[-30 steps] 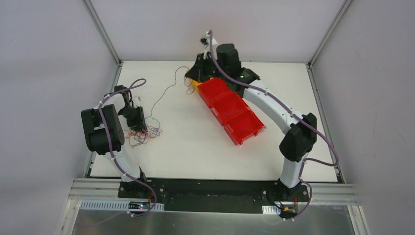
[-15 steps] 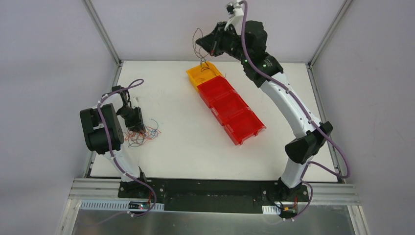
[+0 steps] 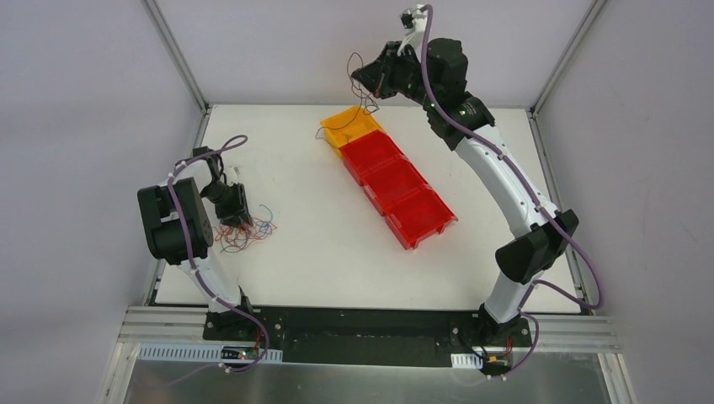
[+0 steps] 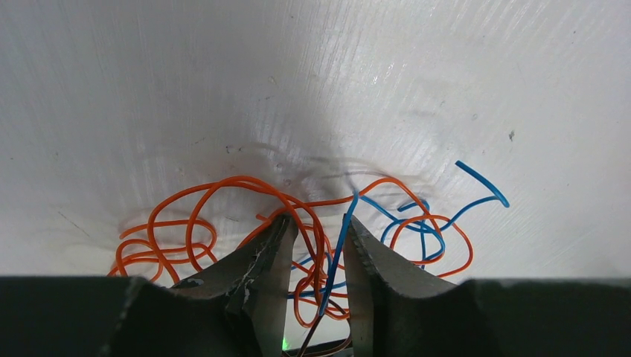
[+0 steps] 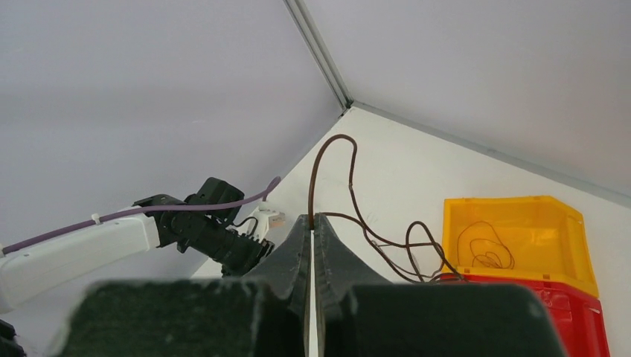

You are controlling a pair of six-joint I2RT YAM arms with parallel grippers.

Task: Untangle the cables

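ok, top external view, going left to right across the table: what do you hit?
Tangle of thin orange, red and blue wires → yellow plastic bin → row of three red plastic bins → right arm's black elbow joint. Left out: left gripper, over the tangle; right gripper, holding a dark wire, in line with the yellow bin.

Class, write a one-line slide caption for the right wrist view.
Right gripper shut on a dark wire that trails down toward the yellow bin, which holds a coiled wire.
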